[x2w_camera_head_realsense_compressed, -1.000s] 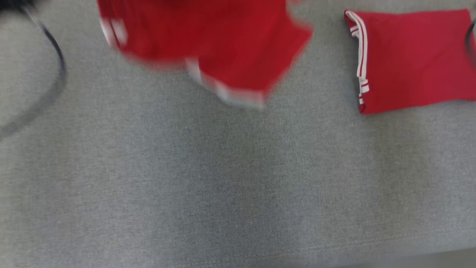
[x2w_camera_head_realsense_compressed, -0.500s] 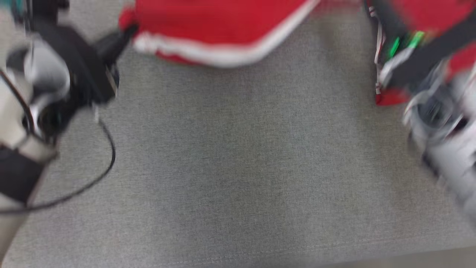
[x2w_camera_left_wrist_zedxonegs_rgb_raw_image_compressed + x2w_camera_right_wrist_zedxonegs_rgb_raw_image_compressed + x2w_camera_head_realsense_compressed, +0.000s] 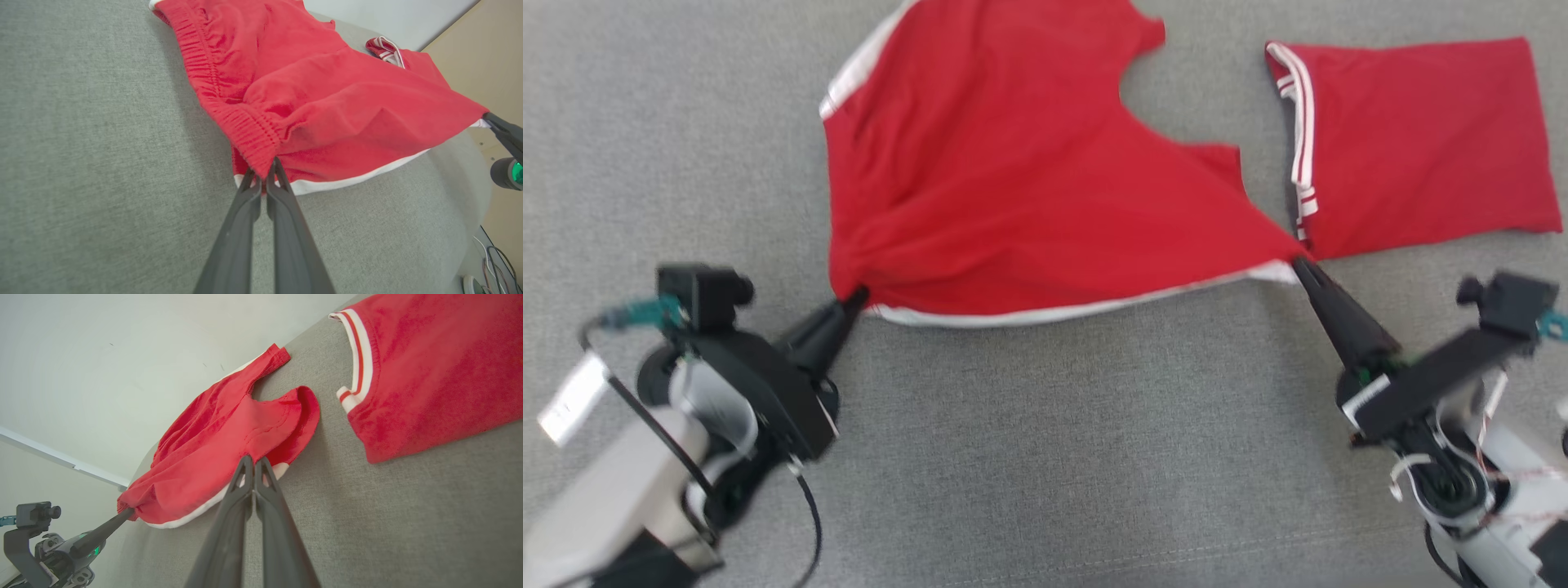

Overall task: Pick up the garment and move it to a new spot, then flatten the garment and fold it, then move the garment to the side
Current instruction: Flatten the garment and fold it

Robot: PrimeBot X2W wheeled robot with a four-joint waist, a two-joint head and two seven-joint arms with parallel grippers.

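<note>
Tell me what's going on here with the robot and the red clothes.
The robot has red shorts pinched at two corners: its left gripper is shut on the waistband end, its right gripper on a white-trimmed hem corner. The shorts are stretched between them over the grey cushion. A second red garment, already folded, lies apart to the robot's right.
</note>
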